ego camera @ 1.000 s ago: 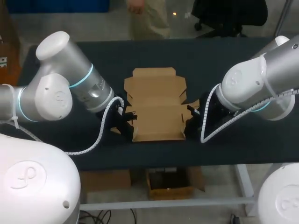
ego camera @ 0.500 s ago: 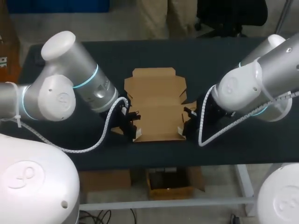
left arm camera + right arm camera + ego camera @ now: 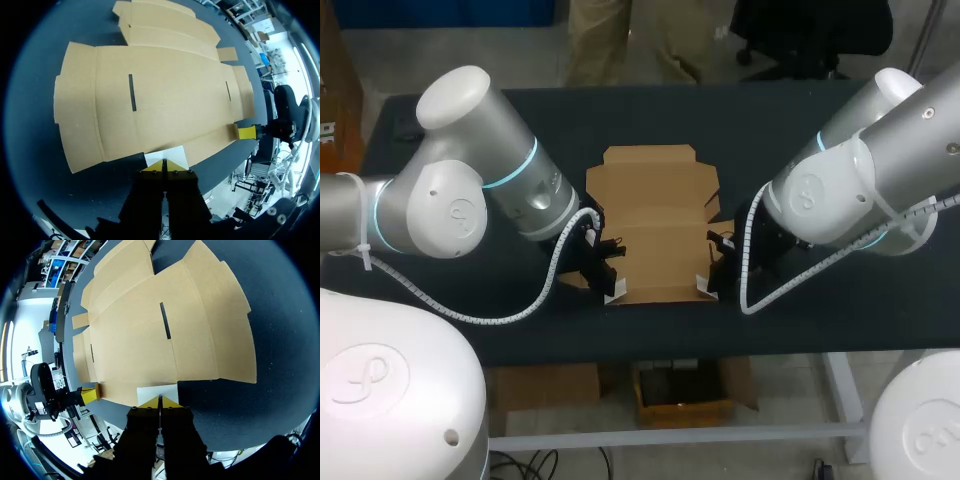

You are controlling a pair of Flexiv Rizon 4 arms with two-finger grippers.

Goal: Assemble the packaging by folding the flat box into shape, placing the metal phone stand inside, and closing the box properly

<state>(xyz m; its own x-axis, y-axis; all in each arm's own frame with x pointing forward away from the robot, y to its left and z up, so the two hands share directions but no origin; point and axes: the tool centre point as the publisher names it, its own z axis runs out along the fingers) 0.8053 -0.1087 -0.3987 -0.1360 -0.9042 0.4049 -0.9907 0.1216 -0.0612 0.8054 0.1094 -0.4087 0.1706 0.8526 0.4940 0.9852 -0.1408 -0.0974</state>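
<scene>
Dark tabletop [image 3: 790, 120] is spread under everything. Toward its near side, the left gripper [image 3: 163, 165] and the right gripper [image 3: 159, 401] are set at the two near corners of the box [image 3: 655, 225]. Each has its yellow tips pressed together, with nothing pinched between them. Beyond them the box is laid flat in the table's middle. It is plain brown cardboard, creased, with two narrow slots cut in it and the lid panel farthest away. No fold is judged made yet. Shaping, loading the phone stand, which is not seen, and closing are all left.
</scene>
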